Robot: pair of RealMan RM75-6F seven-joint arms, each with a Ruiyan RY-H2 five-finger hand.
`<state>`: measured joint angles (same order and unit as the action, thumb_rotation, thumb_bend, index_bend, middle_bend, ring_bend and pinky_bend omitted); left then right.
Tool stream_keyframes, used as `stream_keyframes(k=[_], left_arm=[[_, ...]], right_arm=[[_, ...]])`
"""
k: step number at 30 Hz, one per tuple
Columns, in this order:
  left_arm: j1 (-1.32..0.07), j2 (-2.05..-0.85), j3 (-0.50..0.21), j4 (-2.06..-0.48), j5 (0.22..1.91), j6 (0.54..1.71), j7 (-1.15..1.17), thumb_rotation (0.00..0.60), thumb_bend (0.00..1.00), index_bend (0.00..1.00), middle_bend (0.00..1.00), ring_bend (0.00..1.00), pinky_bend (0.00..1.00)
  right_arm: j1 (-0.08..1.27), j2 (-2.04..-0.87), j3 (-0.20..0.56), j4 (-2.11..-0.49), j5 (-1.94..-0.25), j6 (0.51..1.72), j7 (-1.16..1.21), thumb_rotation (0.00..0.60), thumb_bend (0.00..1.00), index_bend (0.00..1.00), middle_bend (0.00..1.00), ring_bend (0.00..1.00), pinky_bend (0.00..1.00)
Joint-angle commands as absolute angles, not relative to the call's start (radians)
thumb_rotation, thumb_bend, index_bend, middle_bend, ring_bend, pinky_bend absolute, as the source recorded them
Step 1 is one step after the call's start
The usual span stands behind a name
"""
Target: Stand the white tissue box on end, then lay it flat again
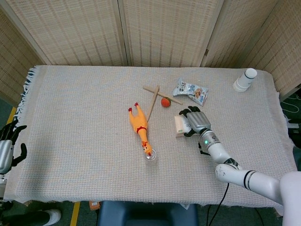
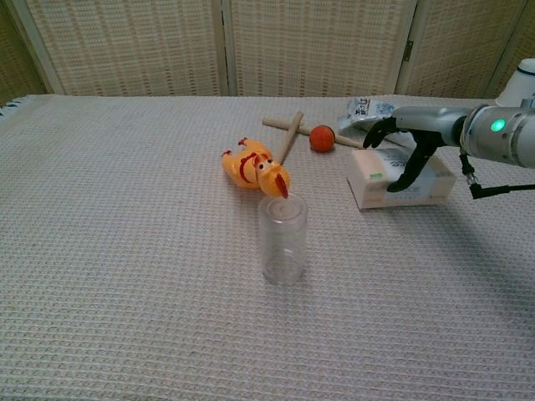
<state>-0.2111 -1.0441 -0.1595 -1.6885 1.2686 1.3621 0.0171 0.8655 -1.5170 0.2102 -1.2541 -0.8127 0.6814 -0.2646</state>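
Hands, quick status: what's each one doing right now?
Left hand: open, holding nothing, at the table's left edge.
Right hand: draped over the flat-lying white tissue box, fingers arched down its front and back; whether it grips the box cannot be told.

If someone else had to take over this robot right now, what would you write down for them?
Right hand: draped over the white tissue box, thumb down its front, fingers at the back; whether it grips firmly is unclear.
Left hand: idle off the table's left edge, fingers apart, holding nothing.
Box: lying flat on the cloth, right of the rubber chicken, in front of the snack packet.
Done: nothing yet.
Left: stand the box on end, then lay it flat.
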Motion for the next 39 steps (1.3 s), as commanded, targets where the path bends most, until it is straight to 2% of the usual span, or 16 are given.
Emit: stream_keyframes(k=[1, 7, 12, 17, 20, 23, 26, 28, 31, 34, 39], left_arm=[[-0.211, -1.042, -0.160, -1.688, 1.267, 1.361, 0.014, 0.600, 0.63, 0.17, 0.00, 0.00, 0.12], [-0.209, -1.041, -0.164, -1.684, 1.267, 1.364, 0.002, 0.600, 0.63, 0.17, 0.00, 0.00, 0.12], [-0.209, -1.042, -0.161, -1.682, 1.276, 1.363, -0.003, 0.600, 0.63, 0.17, 0.00, 0.00, 0.12], [-0.210, -1.042, -0.161, -1.682, 1.273, 1.359, -0.001, 0.600, 0.63, 0.17, 0.00, 0.00, 0.12], [-0.209, -1.042, -0.161, -1.684, 1.276, 1.363, -0.002, 0.600, 0.63, 0.17, 0.00, 0.00, 0.12], [-0.210, -1.043, -0.159, -1.685, 1.278, 1.361, 0.003, 0.600, 0.63, 0.17, 0.00, 0.00, 0.12], [-0.213, -1.046, -0.155, -1.689, 1.283, 1.356, 0.010, 0.600, 0.63, 0.17, 0.00, 0.00, 0.12], [-0.215, -1.047, -0.153, -1.690, 1.288, 1.354, 0.014, 0.600, 0.63, 0.17, 0.00, 0.00, 0.12], [-0.216, -1.049, -0.151, -1.688, 1.288, 1.352, 0.019, 0.600, 0.63, 0.17, 0.00, 0.00, 0.12], [-0.216, -1.050, -0.152, -1.686, 1.281, 1.350, 0.023, 0.600, 0.63, 0.17, 0.00, 0.00, 0.12], [-0.221, -1.057, -0.154, -1.675, 1.267, 1.339, 0.029, 0.600, 0.63, 0.17, 0.00, 0.00, 0.12]], right_arm=[[0.873, -1.527, 0.206, -1.242, -0.803, 0.679, -0.269, 0.600, 0.12, 0.23, 0.17, 0.02, 0.00], [0.882, -1.551, 0.198, -1.217, -0.793, 0.686, -0.276, 0.600, 0.12, 0.28, 0.23, 0.06, 0.00], [0.879, -1.570, 0.203, -1.202, -0.813, 0.727, -0.271, 0.600, 0.12, 0.41, 0.36, 0.13, 0.00], [0.850, -1.571, 0.222, -1.212, -0.895, 0.788, -0.197, 0.600, 0.12, 0.42, 0.41, 0.17, 0.00], [0.787, -1.554, 0.249, -1.248, -1.021, 0.854, 0.009, 0.600, 0.12, 0.40, 0.41, 0.17, 0.00], [0.697, -1.579, 0.276, -1.225, -1.183, 0.970, 0.394, 0.600, 0.12, 0.39, 0.41, 0.17, 0.00], [0.637, -1.628, 0.267, -1.096, -1.331, 1.075, 0.833, 0.600, 0.12, 0.40, 0.41, 0.17, 0.00], [0.624, -1.670, 0.232, -0.956, -1.406, 1.108, 1.078, 0.600, 0.13, 0.40, 0.41, 0.17, 0.00], [0.627, -1.737, 0.197, -0.762, -1.462, 1.119, 1.352, 0.600, 0.13, 0.41, 0.41, 0.19, 0.00], [0.645, -1.798, 0.176, -0.600, -1.479, 1.082, 1.564, 0.600, 0.14, 0.41, 0.41, 0.19, 0.00], [0.682, -1.879, 0.139, -0.400, -1.511, 1.036, 1.732, 0.600, 0.15, 0.41, 0.41, 0.20, 0.00]])
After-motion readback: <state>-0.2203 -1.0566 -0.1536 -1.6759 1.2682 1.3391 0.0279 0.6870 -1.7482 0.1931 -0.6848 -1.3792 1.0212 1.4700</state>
